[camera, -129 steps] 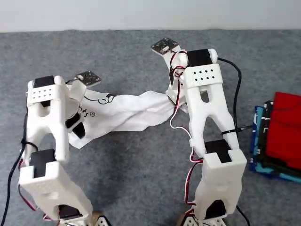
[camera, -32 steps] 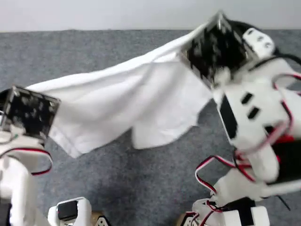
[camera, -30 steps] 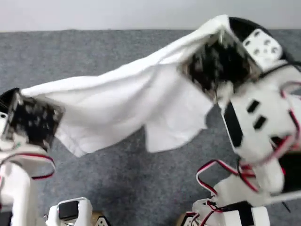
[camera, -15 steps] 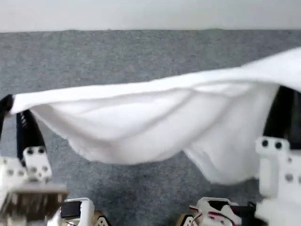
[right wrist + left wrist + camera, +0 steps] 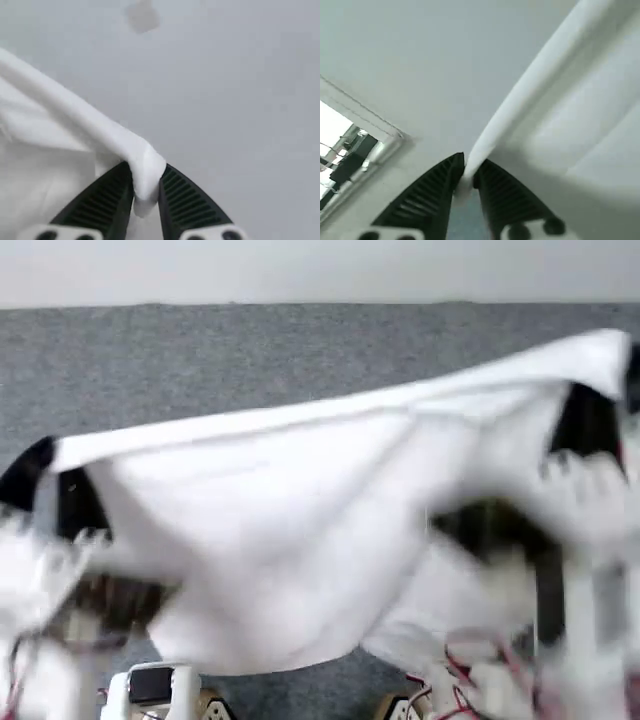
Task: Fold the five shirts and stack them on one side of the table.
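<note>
Over the grey table (image 5: 250, 350), a spread white shirt (image 5: 300, 530) partly hides both arms (image 5: 45, 575) (image 5: 590, 500).

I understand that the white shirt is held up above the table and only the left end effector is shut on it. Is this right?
Not only the left. The right wrist view shows the right end effector shut on the white shirt, as the left end effector is. The shirt is held up above the table.

arms (image 5: 575, 540) blurred, table (image 5: 200, 360) half-hidden (under shirt (image 5: 300, 530))
</note>
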Action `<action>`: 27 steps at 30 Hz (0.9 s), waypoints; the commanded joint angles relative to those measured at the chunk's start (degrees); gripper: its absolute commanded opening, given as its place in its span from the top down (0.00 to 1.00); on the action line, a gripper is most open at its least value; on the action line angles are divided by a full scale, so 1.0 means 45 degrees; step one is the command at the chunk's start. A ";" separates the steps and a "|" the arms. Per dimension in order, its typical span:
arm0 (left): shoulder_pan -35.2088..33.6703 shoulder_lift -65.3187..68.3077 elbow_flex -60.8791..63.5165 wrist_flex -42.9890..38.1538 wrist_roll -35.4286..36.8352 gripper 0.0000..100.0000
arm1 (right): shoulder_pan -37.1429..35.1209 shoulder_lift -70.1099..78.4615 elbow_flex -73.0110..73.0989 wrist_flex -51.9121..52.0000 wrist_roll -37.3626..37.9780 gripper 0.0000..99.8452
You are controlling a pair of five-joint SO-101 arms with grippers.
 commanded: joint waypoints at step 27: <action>0.0059 1.4867 -0.0107 -1.1292 -0.1543 0.98 | -0.1260 0.7687 0.8127 -0.9719 0.0039 0.99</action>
